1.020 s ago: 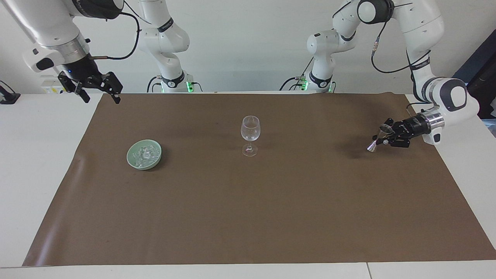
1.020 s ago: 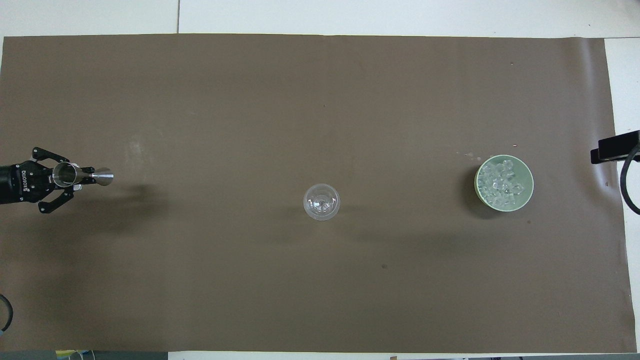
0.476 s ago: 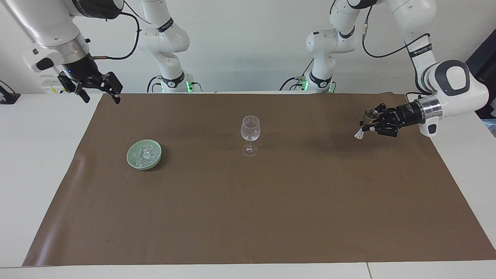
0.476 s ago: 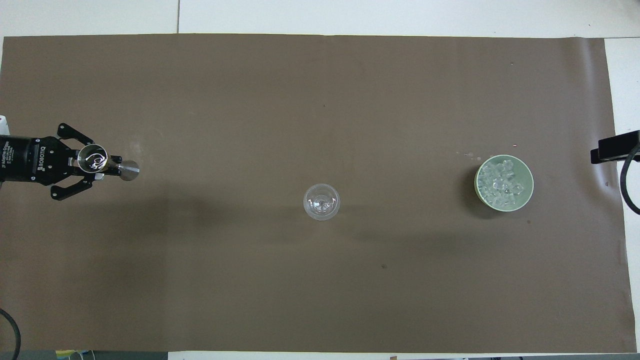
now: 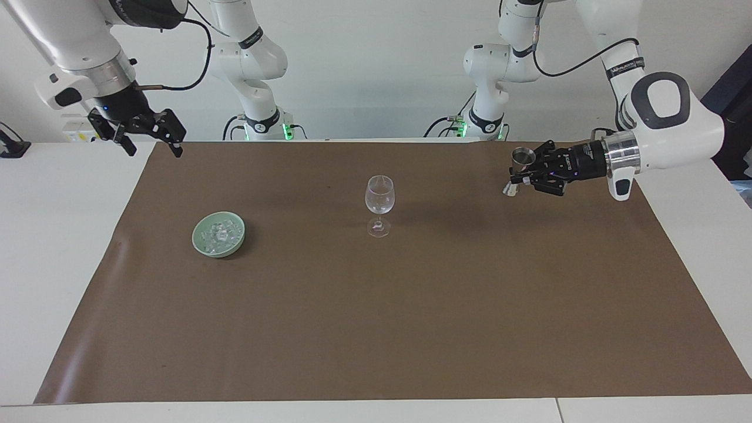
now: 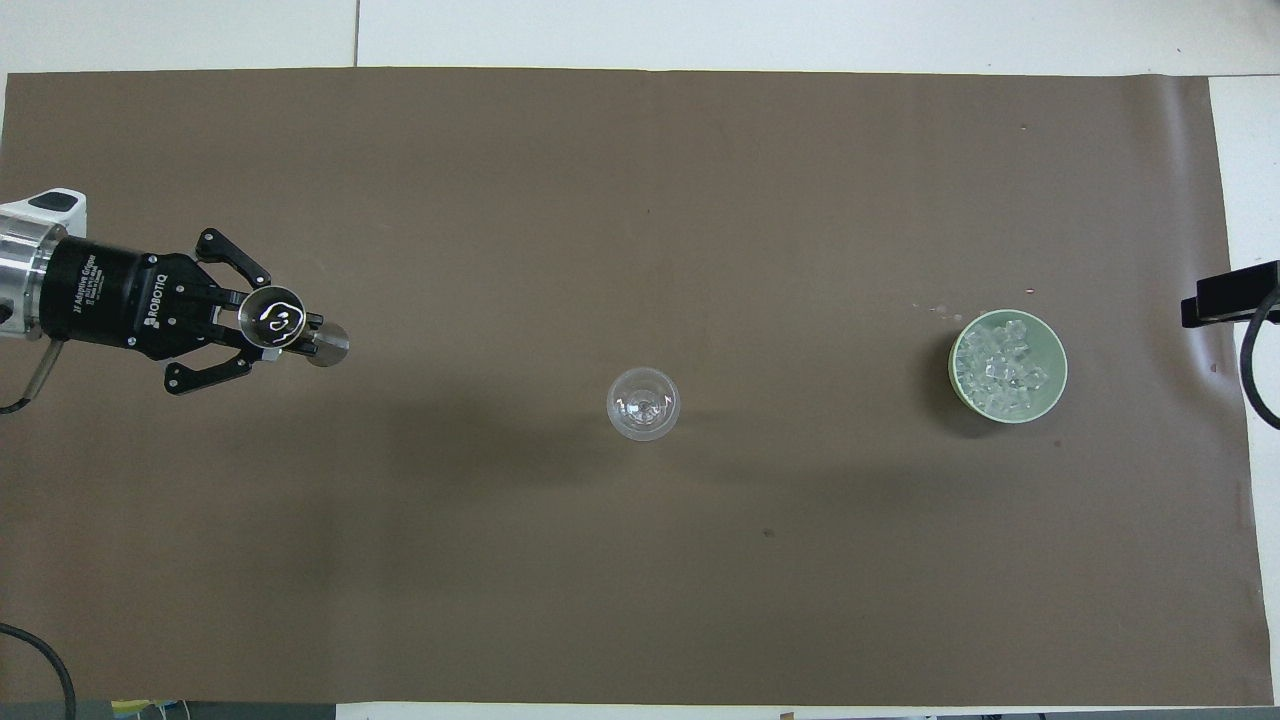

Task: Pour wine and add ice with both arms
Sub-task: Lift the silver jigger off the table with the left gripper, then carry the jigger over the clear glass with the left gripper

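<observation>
My left gripper [image 5: 519, 176] [image 6: 272, 336] is shut on a small metal jigger [image 5: 522, 157] [image 6: 284, 320], held roughly upright in the air over the brown mat toward the left arm's end of the table. Something glints inside the jigger's top cup; I cannot tell whether it is wine. A clear stemmed glass [image 5: 379, 202] [image 6: 642, 403] stands upright mid-mat, apart from the jigger. The ice [image 5: 220, 234] [image 6: 1003, 366] lies heaped in a pale green bowl [image 5: 197, 239] [image 6: 956, 370] toward the right arm's end. My right gripper [image 5: 154, 150] waits open and raised over the middle of the mat's edge at the right arm's end.
The brown mat [image 5: 411, 305] [image 6: 640, 200] covers most of the white table [image 5: 59, 235]. Both arm bases stand at the table's robot edge. A few small pale specks [image 6: 930, 310] lie on the mat beside the bowl.
The left gripper has risen with the jigger and carried it toward the glass, and the jigger now stands more upright. The right arm, glass and bowl have not moved.
</observation>
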